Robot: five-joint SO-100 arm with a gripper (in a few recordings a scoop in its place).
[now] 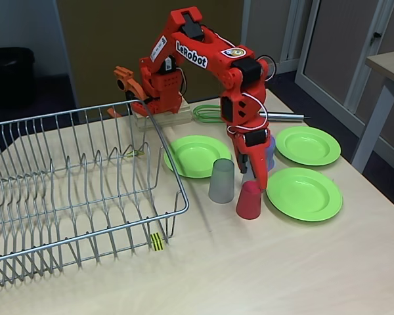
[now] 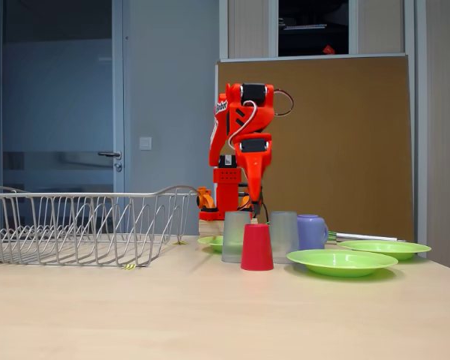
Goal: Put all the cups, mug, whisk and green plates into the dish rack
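My gripper (image 1: 253, 176) points straight down just behind the upturned red cup (image 1: 249, 201), its tips close above the cup's top and slightly apart, holding nothing. In the other fixed view the gripper (image 2: 253, 213) hangs right over the red cup (image 2: 256, 246). One grey cup (image 1: 221, 180) stands left of the red one. A second grey cup (image 2: 283, 236) and the purple mug (image 2: 313, 232) stand behind. Three green plates (image 1: 197, 155) (image 1: 307, 145) (image 1: 303, 193) lie around them. The whisk (image 1: 207, 113) lies by the arm's base. The dish rack (image 1: 72, 184) stands at the left with nothing in it.
The arm's base (image 1: 159, 98) stands on a wooden block at the back of the table. The rack's right rim (image 1: 177, 187) is close to the left plate. Bare tabletop lies along the front edge (image 1: 262, 275). Another table (image 1: 387, 72) stands at the right.
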